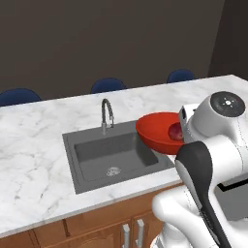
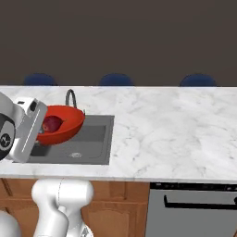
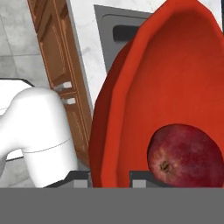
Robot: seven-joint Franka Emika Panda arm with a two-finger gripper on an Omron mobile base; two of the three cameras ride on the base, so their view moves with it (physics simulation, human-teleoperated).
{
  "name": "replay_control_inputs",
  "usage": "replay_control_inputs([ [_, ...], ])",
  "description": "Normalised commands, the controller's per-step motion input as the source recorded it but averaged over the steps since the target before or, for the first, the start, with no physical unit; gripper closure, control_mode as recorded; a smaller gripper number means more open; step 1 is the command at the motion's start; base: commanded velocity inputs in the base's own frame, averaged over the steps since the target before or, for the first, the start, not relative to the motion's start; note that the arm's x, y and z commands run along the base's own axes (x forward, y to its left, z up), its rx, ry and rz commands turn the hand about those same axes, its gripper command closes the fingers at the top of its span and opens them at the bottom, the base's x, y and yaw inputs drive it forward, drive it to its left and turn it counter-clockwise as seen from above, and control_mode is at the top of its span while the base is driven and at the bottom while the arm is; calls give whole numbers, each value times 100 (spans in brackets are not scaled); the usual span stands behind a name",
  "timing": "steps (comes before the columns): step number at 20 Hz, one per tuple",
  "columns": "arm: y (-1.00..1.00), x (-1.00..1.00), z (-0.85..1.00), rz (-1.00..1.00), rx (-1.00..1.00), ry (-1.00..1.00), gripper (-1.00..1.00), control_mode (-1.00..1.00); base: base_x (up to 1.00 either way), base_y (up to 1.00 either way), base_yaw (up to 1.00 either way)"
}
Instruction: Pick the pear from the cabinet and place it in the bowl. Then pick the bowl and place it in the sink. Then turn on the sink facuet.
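Hand view, glossy round bowl (image 3: pixel 175 74), speckled pear (image 3: pixel 186 154)

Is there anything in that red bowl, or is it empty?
Not empty. A dark red pear lies inside the bowl, low against its wall by the gripper clamped on its rim.

The desk (image 2: pixel 176 134) is white marble with grey veins. Behind its far edge three dark blue chair backs (image 1: pixel 107 85) stand before a dark wall (image 1: pixel 111 34). Under the desk there are brown wood cupboard doors (image 1: pixel 97 232) with grey handles, and beside them a grey appliance front (image 2: pixel 194 210).
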Motion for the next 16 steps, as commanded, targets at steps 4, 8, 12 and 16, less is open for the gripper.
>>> replay_control_inputs([
  [4,0,0,0,0,0,0,100,100,24,-41,7],
  [8,0,0,0,0,0,0,100,100,28,-37,5],
  [12,0,0,0,0,0,0,100,100,52,-26,2],
  [16,0,0,0,0,0,0,100,100,60,-19,2],
])
